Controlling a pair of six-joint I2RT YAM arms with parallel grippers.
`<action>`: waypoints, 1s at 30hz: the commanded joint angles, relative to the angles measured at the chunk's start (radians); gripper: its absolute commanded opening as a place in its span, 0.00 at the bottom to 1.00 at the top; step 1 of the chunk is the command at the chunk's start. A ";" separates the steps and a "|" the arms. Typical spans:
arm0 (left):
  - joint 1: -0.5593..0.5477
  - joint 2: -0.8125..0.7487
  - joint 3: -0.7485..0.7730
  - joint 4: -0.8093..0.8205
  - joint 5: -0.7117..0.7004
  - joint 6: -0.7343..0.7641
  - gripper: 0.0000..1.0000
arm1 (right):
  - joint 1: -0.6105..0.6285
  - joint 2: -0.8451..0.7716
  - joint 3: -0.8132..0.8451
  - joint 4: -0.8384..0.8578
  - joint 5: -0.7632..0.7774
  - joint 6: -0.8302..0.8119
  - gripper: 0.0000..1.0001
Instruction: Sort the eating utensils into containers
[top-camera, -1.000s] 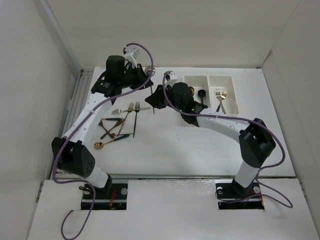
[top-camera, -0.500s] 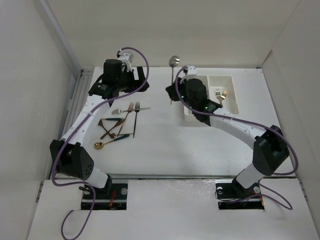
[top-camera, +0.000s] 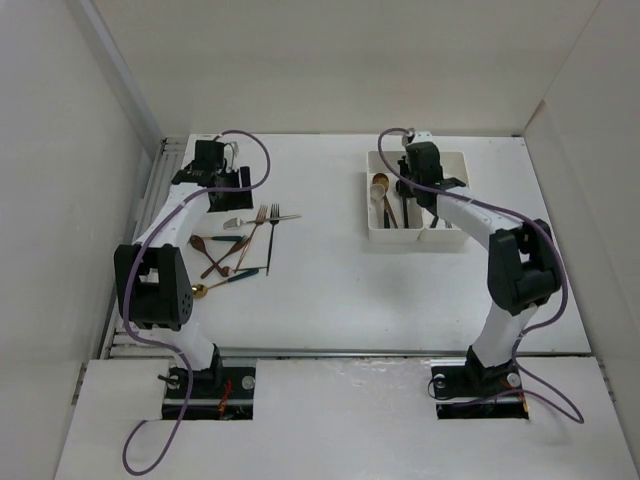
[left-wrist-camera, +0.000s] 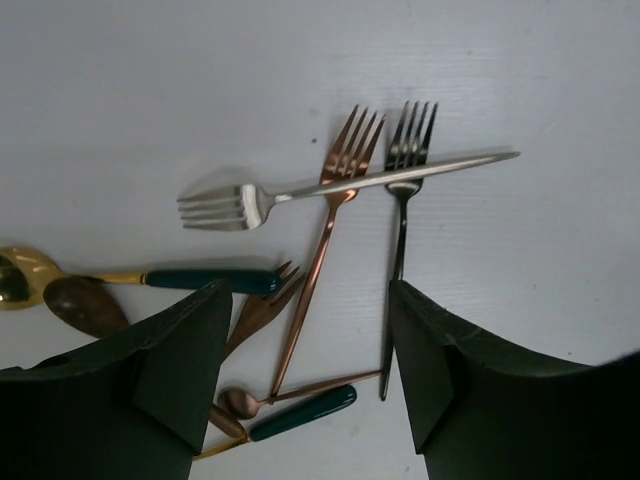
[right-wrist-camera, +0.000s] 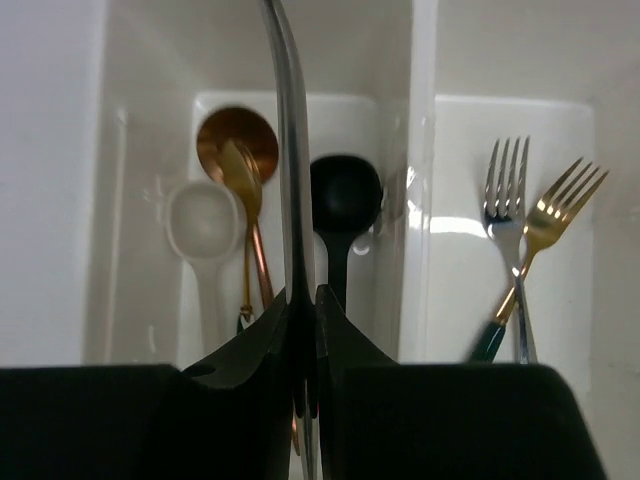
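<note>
Only R wrist view shows right end effector (right-wrist-camera: 303, 300) clamped on slim silver utensil (right-wrist-camera: 285, 150), tip cut off, over white two-bin plastic tray (right-wrist-camera: 420, 200); left end effector (left-wrist-camera: 310, 335) open.

The silver spoon (right-wrist-camera: 289, 150) is no longer held between both arms at mid-table. It has been released by the left gripper (left-wrist-camera: 308, 312), whose jaws are now parted. That arm is drawn back to the far left, facing the loose forks (left-wrist-camera: 330, 230). The spoon is now held above the left bin (right-wrist-camera: 150, 60), clamped by the right gripper (right-wrist-camera: 302, 300).
</note>
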 joint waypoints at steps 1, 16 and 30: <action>0.005 -0.009 -0.011 -0.032 -0.020 0.015 0.62 | -0.003 0.026 0.073 -0.050 0.000 -0.039 0.00; 0.068 0.111 0.009 -0.041 0.014 -0.037 0.72 | 0.036 0.063 0.161 -0.140 -0.032 -0.019 0.56; 0.245 0.068 -0.082 -0.041 0.014 -0.037 0.72 | 0.389 0.081 0.249 -0.135 -0.256 -0.280 0.71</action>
